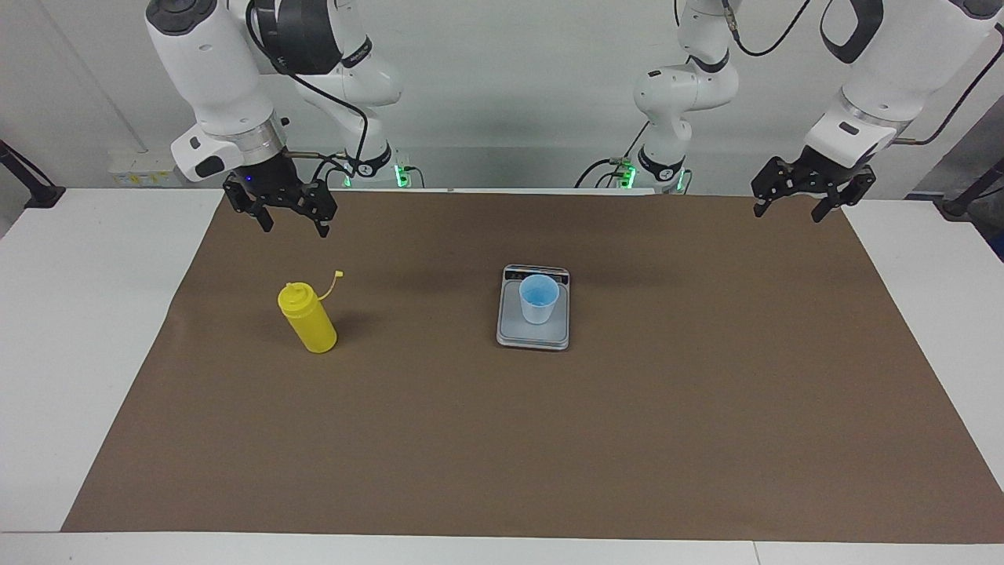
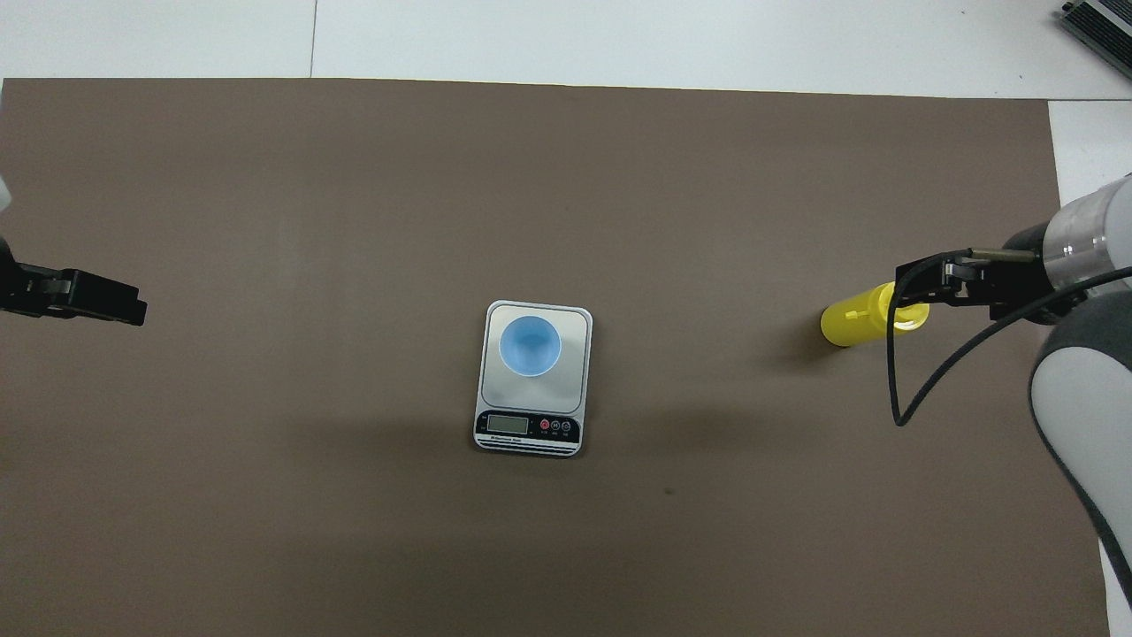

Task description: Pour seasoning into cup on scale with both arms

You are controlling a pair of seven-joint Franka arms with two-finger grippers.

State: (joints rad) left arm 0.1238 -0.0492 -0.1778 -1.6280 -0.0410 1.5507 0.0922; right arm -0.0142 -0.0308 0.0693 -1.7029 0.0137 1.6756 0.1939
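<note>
From across the bench you saw the right tool [image 1: 291, 223] spread, raised above the upright seasoning bottle [image 1: 307, 318], and the left tool [image 1: 794, 205] spread over the mat's edge, waiting. From overhead, the cup [image 2: 530, 346] stood on the scale [image 2: 532, 425], mid-mat, well apart from the bottle.

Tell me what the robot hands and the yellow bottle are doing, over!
Right gripper open, up over the mat near the bottle. Left gripper open, waiting. Cup on scale. Nothing blocking.
</note>
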